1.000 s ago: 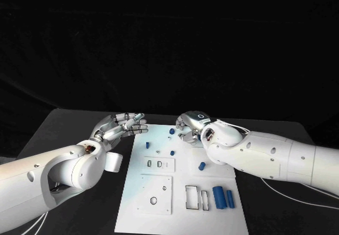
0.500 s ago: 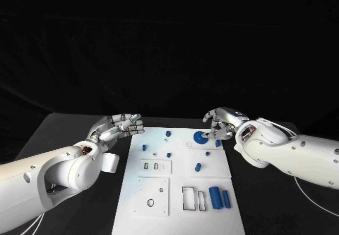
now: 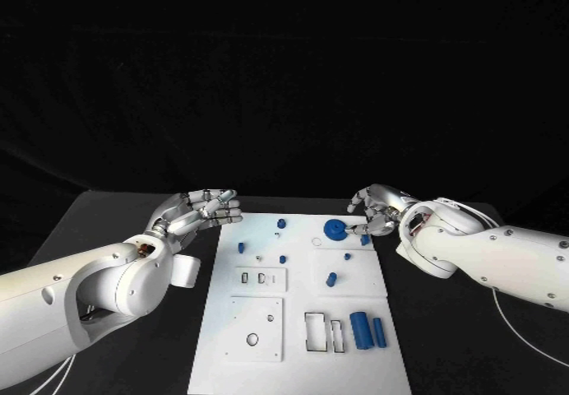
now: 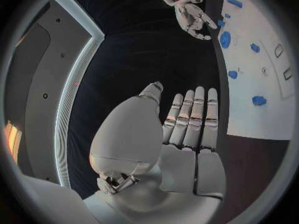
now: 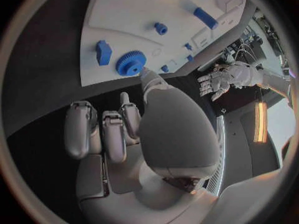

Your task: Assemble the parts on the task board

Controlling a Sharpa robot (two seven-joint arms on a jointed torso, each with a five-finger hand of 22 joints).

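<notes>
While the blue gear (image 3: 337,230) lies flat at the far end of the white task board (image 3: 261,346), the right hand (image 3: 377,211) hovers beside it, fingers curled loosely and holding nothing, the gear just off its fingertips (image 5: 147,74). Off the board's far left corner, the left hand (image 3: 199,211) is raised, fingers straight, side by side and empty.

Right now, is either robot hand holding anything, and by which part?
Nothing held. The left robot hand hangs open; the right robot hand is beside the blue gear, fingers off it.
</notes>
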